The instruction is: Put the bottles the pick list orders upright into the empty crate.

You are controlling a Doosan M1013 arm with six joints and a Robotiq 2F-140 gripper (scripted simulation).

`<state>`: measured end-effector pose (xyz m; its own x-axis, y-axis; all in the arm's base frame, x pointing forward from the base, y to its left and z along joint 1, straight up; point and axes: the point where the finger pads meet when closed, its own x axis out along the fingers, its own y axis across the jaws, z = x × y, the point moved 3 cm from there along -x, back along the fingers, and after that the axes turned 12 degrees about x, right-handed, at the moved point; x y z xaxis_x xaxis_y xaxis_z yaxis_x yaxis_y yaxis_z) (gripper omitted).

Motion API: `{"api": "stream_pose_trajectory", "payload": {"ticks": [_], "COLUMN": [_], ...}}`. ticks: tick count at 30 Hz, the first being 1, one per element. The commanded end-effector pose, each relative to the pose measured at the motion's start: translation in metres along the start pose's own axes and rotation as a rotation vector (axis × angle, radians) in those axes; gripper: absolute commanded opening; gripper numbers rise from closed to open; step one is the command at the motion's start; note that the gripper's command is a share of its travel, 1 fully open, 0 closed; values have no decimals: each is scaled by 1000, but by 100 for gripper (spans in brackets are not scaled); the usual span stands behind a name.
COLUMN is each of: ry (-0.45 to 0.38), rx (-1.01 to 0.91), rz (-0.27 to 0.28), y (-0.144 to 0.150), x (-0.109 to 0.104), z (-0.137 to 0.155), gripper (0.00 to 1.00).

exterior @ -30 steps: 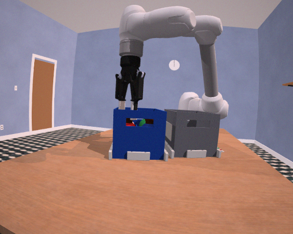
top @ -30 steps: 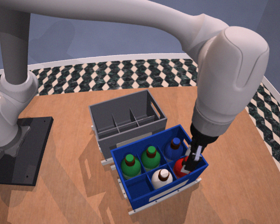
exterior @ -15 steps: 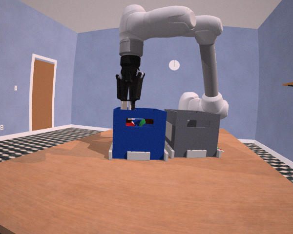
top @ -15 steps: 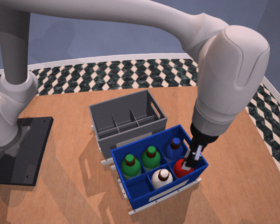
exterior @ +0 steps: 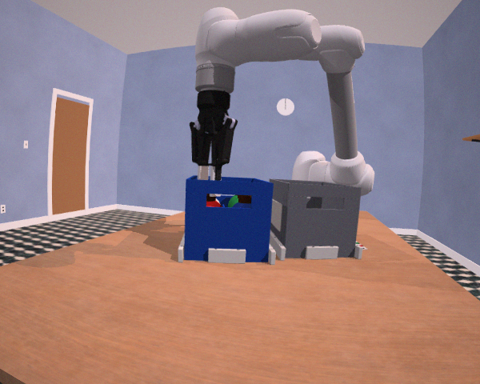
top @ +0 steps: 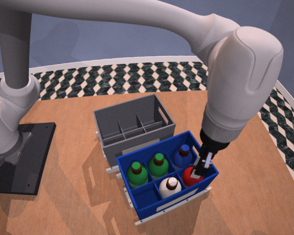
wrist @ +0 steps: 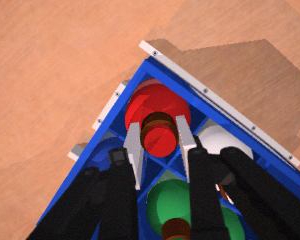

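Observation:
A blue crate holds two green bottles, a blue bottle, a white bottle and a red bottle. My gripper reaches down into the blue crate's near right cell and is shut on the red bottle's neck. In the wrist view the two pale finger pads press both sides of the red bottle, which stands in its cell. The empty grey crate stands just behind the blue one. The pick list shows only as a small strip end beside the grey crate; its lines are unreadable.
The arm's black base plate is at the table's left. The blue crate's near left cell is empty. The two crates stand side by side, close together. A door and a wall shelf are far off.

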<state>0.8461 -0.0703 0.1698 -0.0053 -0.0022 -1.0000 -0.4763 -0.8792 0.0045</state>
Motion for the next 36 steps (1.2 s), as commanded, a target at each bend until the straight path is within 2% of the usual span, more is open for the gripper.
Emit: {"api": "stream_pose_trajectory", "payload": {"ticks": [1, 20, 36], "ry": [0, 0, 0], "rx": [0, 0, 0], "rz": [0, 0, 0], "y": [0, 0, 0], "x": [0, 0, -24], "z": [0, 0, 0], "gripper": [0, 0, 0]}}
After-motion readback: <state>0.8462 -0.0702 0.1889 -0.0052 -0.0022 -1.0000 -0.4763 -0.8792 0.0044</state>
